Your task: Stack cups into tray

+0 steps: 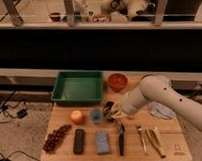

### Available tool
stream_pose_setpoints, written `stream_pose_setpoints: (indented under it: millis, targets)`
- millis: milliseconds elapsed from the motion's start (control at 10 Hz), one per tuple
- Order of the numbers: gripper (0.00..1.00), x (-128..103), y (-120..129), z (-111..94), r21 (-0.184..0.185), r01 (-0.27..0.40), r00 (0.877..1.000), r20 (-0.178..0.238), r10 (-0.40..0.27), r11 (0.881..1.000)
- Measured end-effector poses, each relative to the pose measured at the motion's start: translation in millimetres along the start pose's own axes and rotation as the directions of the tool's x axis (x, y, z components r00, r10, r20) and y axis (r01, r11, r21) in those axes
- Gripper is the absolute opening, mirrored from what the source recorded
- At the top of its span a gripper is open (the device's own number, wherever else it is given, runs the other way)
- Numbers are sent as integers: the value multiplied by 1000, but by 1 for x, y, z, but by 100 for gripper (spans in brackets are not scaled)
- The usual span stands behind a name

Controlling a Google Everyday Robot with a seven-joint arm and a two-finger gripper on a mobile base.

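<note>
A small dark cup was in my gripper [110,111]; its fingers were closed on it, well above the middle of the worktop, just right of the light blue cup [96,115]. The green tray [77,88] at the back left corner held no cup, so I judged the stacking not yet begun. My arm [155,90] reached in from the right edge, elbow high, forearm sloping down leftward.

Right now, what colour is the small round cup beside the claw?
Light blue; the camera view shows the small round cup beside the claw.
</note>
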Motion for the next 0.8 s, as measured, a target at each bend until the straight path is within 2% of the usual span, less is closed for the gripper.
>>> stream_pose_setpoints:
  millis: [300,800]
  targets:
    - [0,-15,-7,14,-3,62,998,-22,-62,998]
    - [0,-31,-26,52,-54,154,983,-91,-158,987]
